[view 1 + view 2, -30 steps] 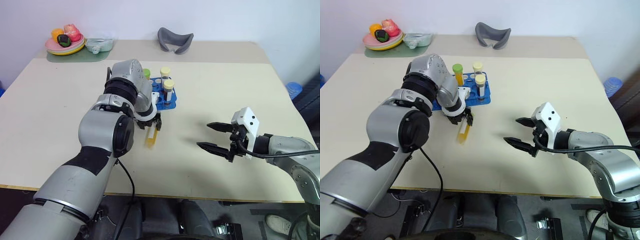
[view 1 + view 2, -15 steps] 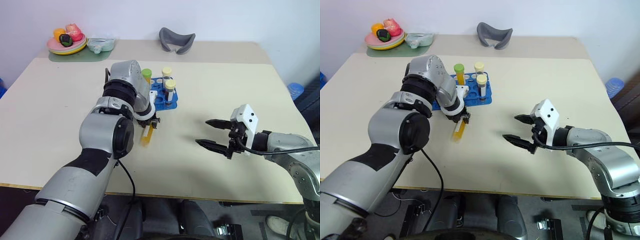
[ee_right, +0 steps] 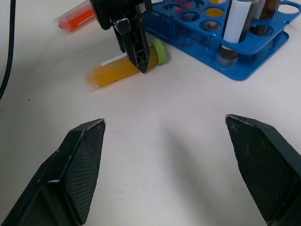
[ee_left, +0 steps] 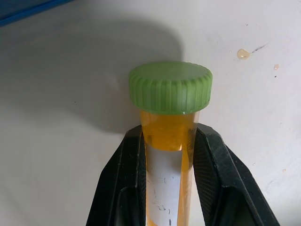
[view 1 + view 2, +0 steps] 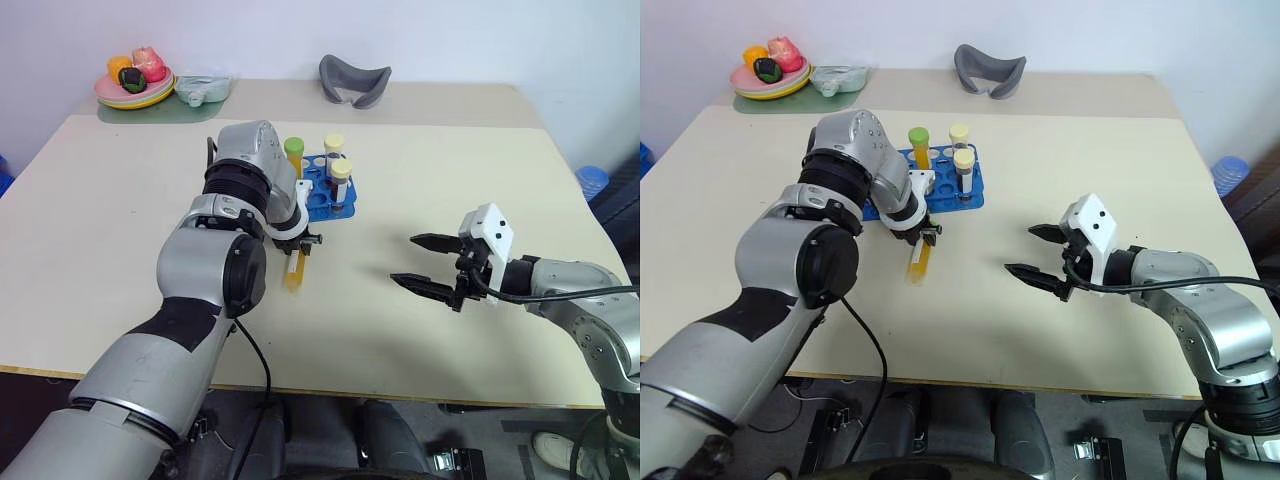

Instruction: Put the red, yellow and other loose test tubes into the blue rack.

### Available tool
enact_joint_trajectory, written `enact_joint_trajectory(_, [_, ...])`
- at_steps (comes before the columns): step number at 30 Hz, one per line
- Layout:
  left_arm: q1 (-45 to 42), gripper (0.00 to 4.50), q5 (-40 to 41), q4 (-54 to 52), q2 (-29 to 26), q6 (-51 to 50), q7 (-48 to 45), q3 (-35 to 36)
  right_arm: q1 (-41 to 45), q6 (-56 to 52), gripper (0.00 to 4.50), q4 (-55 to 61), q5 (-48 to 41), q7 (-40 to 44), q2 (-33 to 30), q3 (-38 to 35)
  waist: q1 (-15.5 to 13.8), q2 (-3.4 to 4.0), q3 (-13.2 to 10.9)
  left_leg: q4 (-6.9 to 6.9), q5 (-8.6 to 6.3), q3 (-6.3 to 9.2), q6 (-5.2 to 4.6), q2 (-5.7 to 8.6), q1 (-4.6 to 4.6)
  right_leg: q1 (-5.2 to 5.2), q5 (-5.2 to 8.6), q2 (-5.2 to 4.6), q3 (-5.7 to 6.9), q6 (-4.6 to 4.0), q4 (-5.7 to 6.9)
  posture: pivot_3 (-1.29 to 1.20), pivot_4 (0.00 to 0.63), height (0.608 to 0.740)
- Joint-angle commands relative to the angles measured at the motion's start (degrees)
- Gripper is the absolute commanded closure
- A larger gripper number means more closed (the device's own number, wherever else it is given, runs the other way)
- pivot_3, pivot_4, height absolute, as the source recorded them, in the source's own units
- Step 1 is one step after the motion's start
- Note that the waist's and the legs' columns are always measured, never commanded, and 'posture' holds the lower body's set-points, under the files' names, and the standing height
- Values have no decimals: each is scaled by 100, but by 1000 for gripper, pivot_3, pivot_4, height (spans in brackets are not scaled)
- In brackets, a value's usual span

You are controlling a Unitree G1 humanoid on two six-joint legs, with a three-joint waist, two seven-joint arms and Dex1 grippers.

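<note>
A yellow test tube with a green cap lies flat on the table just in front of the blue rack. My left gripper points steeply down and is shut on the tube right below its cap, also seen as the left gripper. A red test tube lies on the table just beyond that gripper. Three capped tubes stand upright in the blue rack. My right gripper hovers open over the table to the right, well apart from the tubes.
A plate of toy fruit and a clear container sit on a green mat at the back left. A grey curved object lies at the back centre. Bare tabletop spreads between the rack and my right gripper.
My left gripper's fingers have closed on the yellow tube near its cap, and the tube's far end has swung slightly left. The right gripper has drifted slightly toward the back and left.
</note>
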State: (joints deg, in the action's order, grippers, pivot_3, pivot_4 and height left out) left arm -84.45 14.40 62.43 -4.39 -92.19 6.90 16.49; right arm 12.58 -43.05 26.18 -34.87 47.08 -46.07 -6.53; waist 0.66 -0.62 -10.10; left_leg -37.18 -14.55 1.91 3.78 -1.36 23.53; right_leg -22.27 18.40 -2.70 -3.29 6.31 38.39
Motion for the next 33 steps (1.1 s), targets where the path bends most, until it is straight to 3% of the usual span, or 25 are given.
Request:
enact_joint_trajectory(1, [185,3640,352,-1219,-76,-31,-229,-199,107,117,313,18,4,58,-20,-28,11,-2,-1,1,1,0,2,0,3,-4,0,0,0,0,0,0,150,740])
enact_joint_trajectory(3, [485,3640,711,-2065,-172,-31,-264,-317,119,122,313,-3,5,76,-27,-30,39,-2,-1,3,2,0,4,-2,5,-10,0,0,-1,0,3,0,150,740])
enact_joint_trajectory(6, [1291,3640,1182,-4205,-134,-31,-219,-74,153,103,313,-16,-20,78,-18,-58,61,1,-1,7,5,-5,9,-10,4,-21,0,5,-9,0,17,0,150,740])
enact_joint_trajectory(9, [1697,3640,1334,-5525,286,-31,-96,834,193,101,313,-36,-68,-16,70,-144,15,-1,-1,4,8,-9,14,-13,5,-26,0,5,-14,0,22,0,150,740])
enact_joint_trajectory(11, [1766,3640,1402,-6031,444,-22,-125,1273,216,78,313,-22,-134,-134,180,-202,5,-2,-2,-2,8,-10,14,-11,6,-22,0,3,-13,0,20,0,150,740])
enact_joint_trajectory(15, [1843,3640,1486,-6587,415,44,-400,1275,129,95,313,111,-128,-333,386,-180,8,-2,-2,-2,7,-9,13,-10,6,-20,0,4,-13,0,18,0,150,740])
enact_joint_trajectory(17, [1967,3640,1509,-6789,259,331,-628,982,124,119,313,125,-117,-435,495,-174,11,-2,-2,-2,7,-8,12,-10,6,-19,0,4,-13,0,18,0,150,740])
enact_joint_trajectory(19, [2315,3640,1435,-7119,-106,1394,-1303,278,143,199,313,107,-14,-519,582,-132,30,-1,-1,0,7,-8,13,-10,5,-20,0,4,-13,0,19,0,150,740])
enact_joint_trajectory(24, [3253,3640,408,-7445,-1270,3678,-2205,-1513,285,316,313,-12,139,-808,851,-52,50,2,1,8,12,-14,21,-15,-5,-20,-1,10,-18,-2,23,0,150,740])
enact_joint_trajectory(29, [3904,3640,10,-7646,-1551,4728,-2469,-2016,362,272,313,-58,141,-757,784,-76,-2,1,0,3,3,-14,5,-12,1,-15,-1,6,-19,-2,12,0,150,740])
enact_joint_trajectory(33, [4338,3640,-438,-7322,-1452,5565,-2325,-2232,569,201,313,-195,144,-647,664,-71,4,2,1,0,-15,-13,-26,-13,2,-16,-1,7,-19,-2,12,0,150,740])
